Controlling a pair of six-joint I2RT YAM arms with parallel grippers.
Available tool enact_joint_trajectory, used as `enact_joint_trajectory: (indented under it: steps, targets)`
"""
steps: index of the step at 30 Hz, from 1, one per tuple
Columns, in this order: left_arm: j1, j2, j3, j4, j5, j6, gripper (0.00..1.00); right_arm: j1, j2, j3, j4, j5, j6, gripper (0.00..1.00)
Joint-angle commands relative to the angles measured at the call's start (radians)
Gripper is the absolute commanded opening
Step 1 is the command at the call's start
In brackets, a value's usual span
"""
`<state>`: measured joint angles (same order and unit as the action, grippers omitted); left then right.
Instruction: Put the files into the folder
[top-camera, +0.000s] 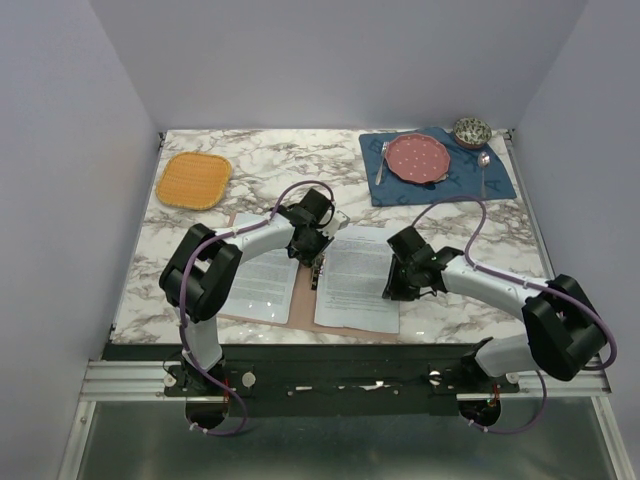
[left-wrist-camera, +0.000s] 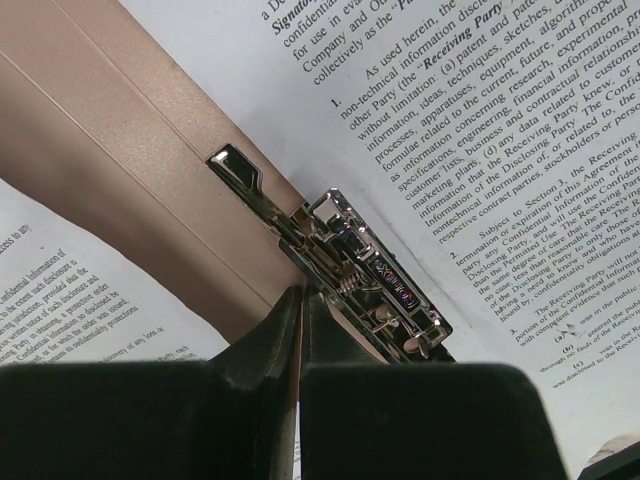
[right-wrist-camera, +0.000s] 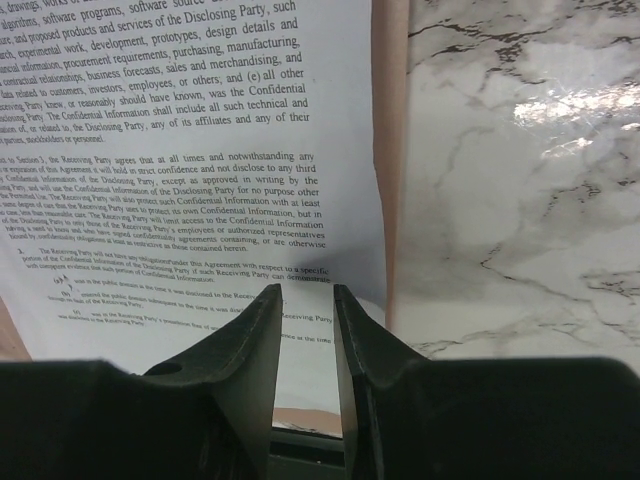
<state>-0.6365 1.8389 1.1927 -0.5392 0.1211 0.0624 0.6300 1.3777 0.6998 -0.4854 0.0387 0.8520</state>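
The pinkish-brown folder (top-camera: 303, 296) lies open near the table's front edge. One white printed sheet (top-camera: 258, 282) lies on its left half and a second sheet (top-camera: 358, 280) on its right half. A small metal clip (top-camera: 318, 273) sits at the spine. My left gripper (top-camera: 318, 252) hovers low over the spine. In the left wrist view it (left-wrist-camera: 301, 300) is shut, its tips right beside the middle of the clip's long side, with folder card (left-wrist-camera: 120, 150) beside it. My right gripper (top-camera: 393, 290) is slightly open and empty over the right sheet's (right-wrist-camera: 180, 150) edge, as the right wrist view (right-wrist-camera: 307, 290) shows.
An orange woven mat (top-camera: 194, 179) lies at the back left. A blue placemat (top-camera: 500, 185) at the back right carries a pink plate (top-camera: 418, 157), a fork (top-camera: 383, 160) and a spoon (top-camera: 484, 165). A patterned bowl (top-camera: 472, 131) stands behind it. Marble table (right-wrist-camera: 520, 180) borders the folder's right edge.
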Motion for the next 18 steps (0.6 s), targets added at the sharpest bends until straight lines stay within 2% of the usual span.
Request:
enact_joint_trajectory:
  steps: [1, 9, 18]
  targets:
    - [-0.011, 0.036, -0.033, 0.01, 0.028, -0.007, 0.08, 0.013, 0.0, 0.033, 0.008, -0.002, 0.009, 0.35]
    - [-0.011, 0.042, -0.054, 0.018, 0.006, -0.001, 0.07, 0.013, -0.097, 0.075, -0.093, 0.093, -0.021, 0.37]
    - [-0.008, 0.036, -0.054, 0.018, -0.009, 0.002, 0.07, 0.013, -0.13, -0.048, -0.085, 0.133, 0.018, 0.4]
